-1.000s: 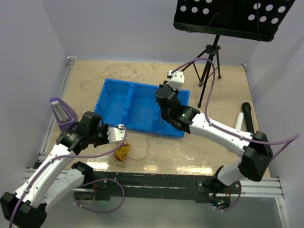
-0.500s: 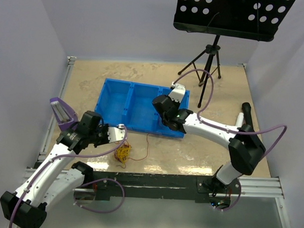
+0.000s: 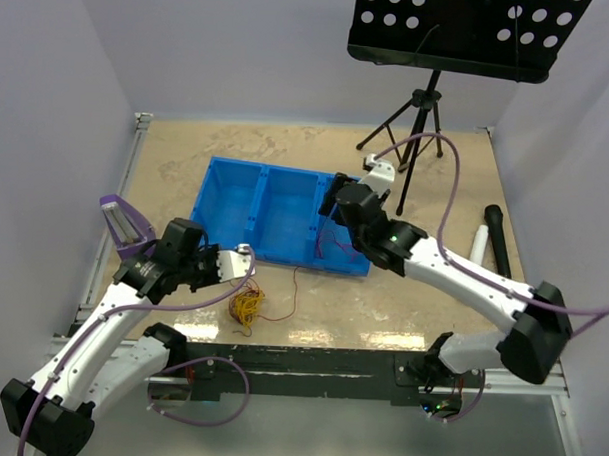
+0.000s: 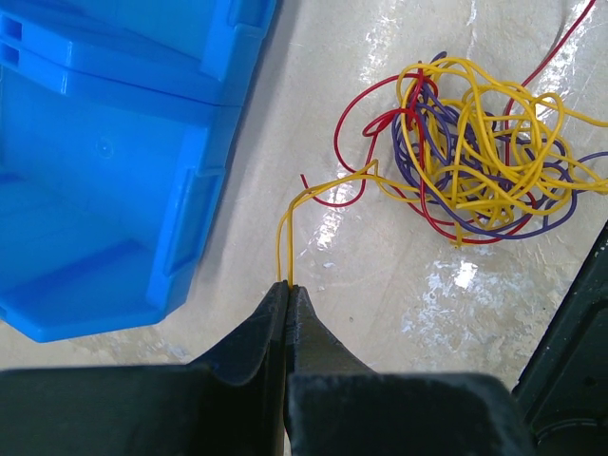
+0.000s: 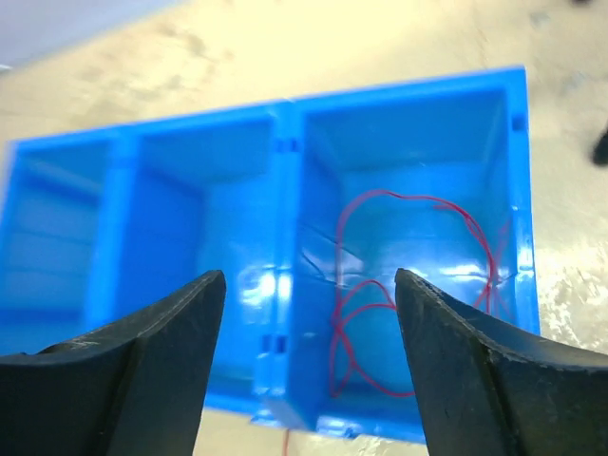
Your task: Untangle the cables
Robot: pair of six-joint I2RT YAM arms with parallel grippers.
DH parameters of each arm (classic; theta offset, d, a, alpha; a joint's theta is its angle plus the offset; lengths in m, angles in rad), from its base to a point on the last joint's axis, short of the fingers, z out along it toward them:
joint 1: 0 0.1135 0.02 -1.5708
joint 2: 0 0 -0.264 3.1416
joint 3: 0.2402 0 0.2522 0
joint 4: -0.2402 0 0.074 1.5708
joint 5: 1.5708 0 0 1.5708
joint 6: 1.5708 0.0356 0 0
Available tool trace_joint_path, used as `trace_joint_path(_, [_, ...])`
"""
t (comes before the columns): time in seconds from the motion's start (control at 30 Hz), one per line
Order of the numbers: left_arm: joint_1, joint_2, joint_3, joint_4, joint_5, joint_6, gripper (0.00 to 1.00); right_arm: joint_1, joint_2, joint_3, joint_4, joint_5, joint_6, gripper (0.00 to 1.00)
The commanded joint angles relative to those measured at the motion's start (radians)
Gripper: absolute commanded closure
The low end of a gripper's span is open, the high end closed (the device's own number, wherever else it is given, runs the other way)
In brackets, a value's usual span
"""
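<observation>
Top external view: the cables (image 3: 247, 306) lie in a small knot on the tabletop (image 3: 402, 311), just in front of the blue bin (image 3: 231, 170), near its left end. The left hand (image 3: 241, 258) sits low beside the knot, on its bin side. The right hand (image 3: 332, 211) hangs over the bin's right end.

Left wrist view: the knot is yellow, purple and red strands looped through each other, resting on the glossy tabletop and clear of the bin wall. The left hand is closed tight, pinching one yellow wire (image 4: 281, 247) at its fingertips. That wire rises from the tips, bends, and runs across into the knot.

Right wrist view: the right hand is spread wide with nothing between its fingers (image 5: 142, 351). Below it the bin shows three compartments. A red wire (image 5: 408, 197) lies curled in the right one, apart from the knot. The other two look bare.
</observation>
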Motion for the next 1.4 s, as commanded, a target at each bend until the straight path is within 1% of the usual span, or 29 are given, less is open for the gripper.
trace_joint_path(0.0, [0.004,0.007,0.021,0.029,0.03,-0.031,1.0,0.029,-0.154,-0.132,0.105,-0.15,-0.06,0.3])
trace_joint_path(0.07, [0.004,0.009,0.016,0.038,0.025,-0.034,1.0,0.103,-0.208,-0.215,0.177,-0.228,-0.091,0.32])
trace_joint_path(0.17, [0.004,0.016,0.013,0.048,0.025,-0.039,1.0,0.224,-0.234,-0.307,0.251,-0.302,-0.107,0.34])
trace_joint_path(0.27, [0.004,0.025,0.012,0.049,0.028,-0.043,1.0,0.318,-0.222,-0.4,0.337,-0.354,-0.078,0.34])
trace_joint_path(0.37, [0.004,0.032,0.013,0.052,0.033,-0.049,1.0,0.381,-0.178,-0.437,0.429,-0.372,-0.061,0.35])
trace_joint_path(0.6, [0.004,0.027,0.009,0.045,0.025,-0.054,1.0,0.438,0.031,-0.374,0.576,-0.415,-0.154,0.31])
trace_joint_path(0.83, [0.004,0.019,-0.008,0.046,0.007,-0.043,1.0,0.461,0.241,-0.27,0.613,-0.411,-0.243,0.29])
trace_joint_path(0.97, [0.004,0.024,-0.014,0.052,0.005,-0.04,1.0,0.462,0.313,-0.23,0.642,-0.402,-0.266,0.3])
trace_joint_path(1.07, [0.004,0.03,-0.011,0.055,0.01,-0.042,1.0,0.464,0.353,-0.196,0.662,-0.403,-0.268,0.36])
trace_joint_path(1.1, [0.004,0.032,-0.011,0.054,0.013,-0.042,1.0,0.465,0.361,-0.184,0.672,-0.403,-0.266,0.41])
trace_joint_path(1.23, [0.004,0.038,-0.016,0.054,0.014,-0.042,1.0,0.47,0.373,-0.17,0.702,-0.408,-0.255,0.65])
trace_joint_path(1.37, [0.004,0.03,-0.014,0.048,0.004,-0.04,1.0,0.477,0.343,-0.202,0.679,-0.394,-0.236,0.89])
